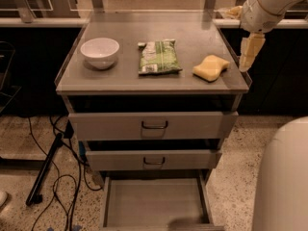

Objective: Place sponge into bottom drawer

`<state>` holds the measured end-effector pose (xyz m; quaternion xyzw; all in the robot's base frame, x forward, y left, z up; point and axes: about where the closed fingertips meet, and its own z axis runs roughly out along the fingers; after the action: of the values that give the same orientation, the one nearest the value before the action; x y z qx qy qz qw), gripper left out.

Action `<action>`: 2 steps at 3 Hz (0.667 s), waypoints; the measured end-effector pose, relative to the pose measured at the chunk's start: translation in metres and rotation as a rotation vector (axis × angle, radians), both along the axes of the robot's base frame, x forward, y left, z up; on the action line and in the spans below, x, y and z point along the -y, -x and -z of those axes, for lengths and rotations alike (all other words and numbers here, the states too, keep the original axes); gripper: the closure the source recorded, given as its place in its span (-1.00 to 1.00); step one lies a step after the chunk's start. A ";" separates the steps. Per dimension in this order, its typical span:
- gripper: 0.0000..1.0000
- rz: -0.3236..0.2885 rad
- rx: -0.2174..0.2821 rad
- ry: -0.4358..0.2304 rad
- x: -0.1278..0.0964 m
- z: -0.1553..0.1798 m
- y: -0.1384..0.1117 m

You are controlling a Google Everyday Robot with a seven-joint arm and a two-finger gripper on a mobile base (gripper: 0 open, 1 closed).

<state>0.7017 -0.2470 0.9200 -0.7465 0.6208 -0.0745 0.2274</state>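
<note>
The pale yellow sponge [211, 68] lies on the right part of the grey cabinet top [125, 78]. My gripper [250, 57] hangs from the white arm just past the top's right edge, to the right of the sponge and apart from it, pointing down. It holds nothing. The bottom drawer [153, 209] is pulled out at the foot of the cabinet, a shallow grey tray with a bare floor.
A white bowl [99, 52] and a green snack packet [158, 57] lie on the top, left of the sponge. Two upper drawers [154, 125] with dark handles stand slightly open. Black cables and a stand [48, 170] lie on the floor at left. White robot body [284, 177] at lower right.
</note>
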 end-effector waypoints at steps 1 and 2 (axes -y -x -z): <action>-1.00 -0.031 0.022 0.004 -0.002 0.003 -0.013; -1.00 -0.053 0.030 0.004 -0.004 0.009 -0.022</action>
<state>0.7235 -0.2431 0.9113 -0.7620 0.5972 -0.0811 0.2370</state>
